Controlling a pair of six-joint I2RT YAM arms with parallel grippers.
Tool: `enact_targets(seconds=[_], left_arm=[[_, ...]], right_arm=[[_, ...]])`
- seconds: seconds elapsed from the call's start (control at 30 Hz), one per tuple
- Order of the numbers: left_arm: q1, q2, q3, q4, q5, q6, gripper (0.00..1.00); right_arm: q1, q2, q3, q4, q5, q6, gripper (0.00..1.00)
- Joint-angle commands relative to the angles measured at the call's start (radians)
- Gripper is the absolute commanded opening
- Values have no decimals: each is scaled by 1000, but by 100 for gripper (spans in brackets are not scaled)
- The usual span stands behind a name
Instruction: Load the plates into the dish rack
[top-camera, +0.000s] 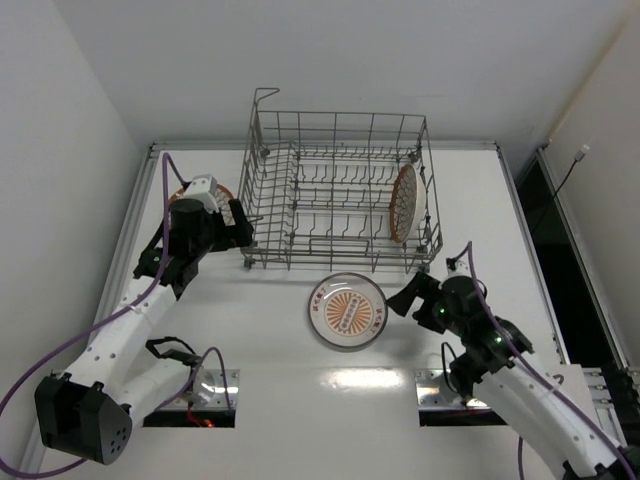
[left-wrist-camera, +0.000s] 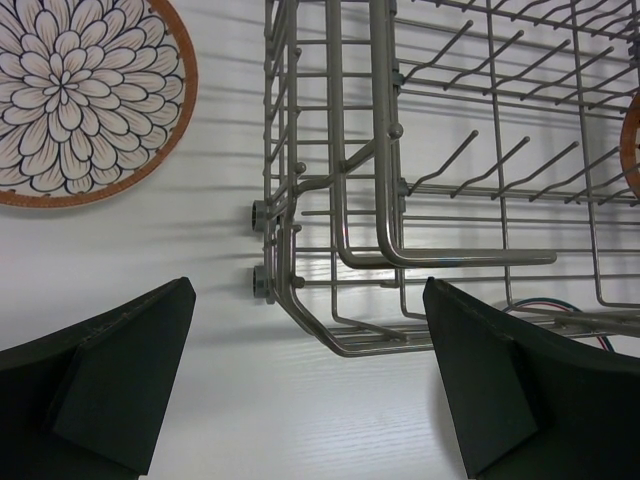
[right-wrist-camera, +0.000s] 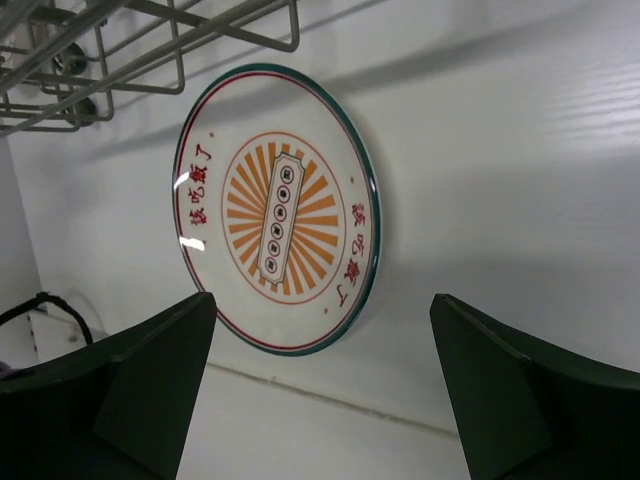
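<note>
The grey wire dish rack (top-camera: 335, 195) stands at the back middle of the table. One brown-rimmed plate (top-camera: 404, 202) stands on edge in its right end. A white plate with an orange sunburst centre (top-camera: 347, 310) lies flat in front of the rack; it also shows in the right wrist view (right-wrist-camera: 278, 208). A flower-patterned plate with a brown rim (left-wrist-camera: 75, 95) lies left of the rack, mostly hidden under the left arm in the top view (top-camera: 221, 190). My left gripper (top-camera: 240, 222) is open and empty beside the rack's near-left corner (left-wrist-camera: 310, 320). My right gripper (top-camera: 407, 297) is open and empty, just right of the sunburst plate.
The white table (top-camera: 270, 340) has raised edges left and right. Cables run along both arms. Two metal base plates (top-camera: 195, 395) sit at the near edge.
</note>
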Motion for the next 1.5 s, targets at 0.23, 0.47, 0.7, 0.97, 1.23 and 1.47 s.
enact_targets(seconds=[0.23,0.47,0.7,0.97,1.23,1.47], left_arm=[[4,-20,6,32,-8,-3,100],[4,-29,6,32,-8,-3,100],[4,-29,6,32,-8,-3,100],[4,-20,6,32,-18,-3,100],[4,-20,6,23,-28,-3,100],[4,-29,6,23,-41,-12,100]], right_arm=[[-11,380,-99,425,-183,129,86],[-20,384,-256,555,-147,181,83],[-20,533,-356,805,-196,203,67],[-7,796,-192,730,-217,134,5],[2,254,-43,113,1,2,0],[2,137,334,-308,52,-109,0]])
